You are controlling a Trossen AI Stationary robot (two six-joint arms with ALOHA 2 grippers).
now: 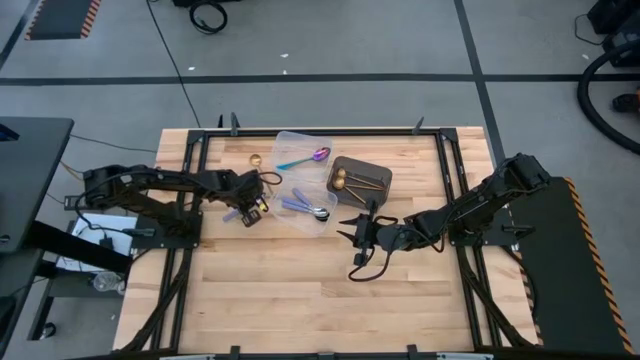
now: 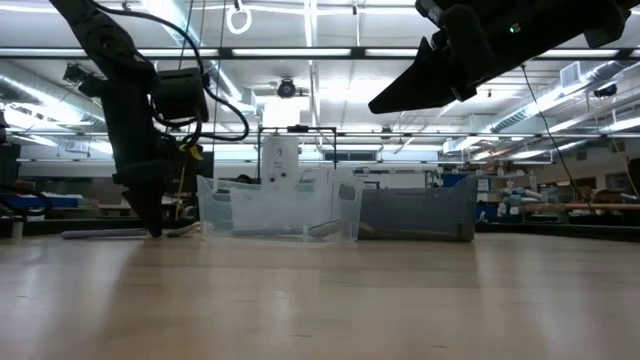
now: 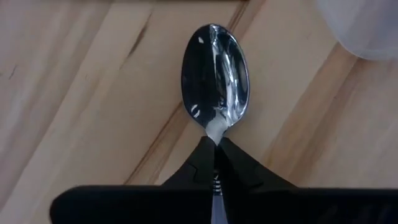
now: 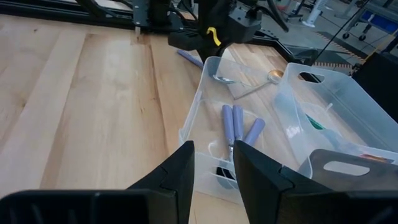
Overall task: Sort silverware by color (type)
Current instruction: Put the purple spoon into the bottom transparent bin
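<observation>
Beside the clear tub, left pincer nips a lavender-handled spoon at its slim, slippery neck on the surface; right pincer waits, parted.

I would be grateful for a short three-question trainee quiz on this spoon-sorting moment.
1. True or false: the left tool is shut on a silver spoon.
2. Which container holds the gold spoons? A the dark bin; B a clear tub.
3. Fill in: the right tool hovers over the ____.

Key: 1 true, its fingers pinch the spoon's neck. 2 A. 3 table, beside the bin, fingers open and empty.
</observation>
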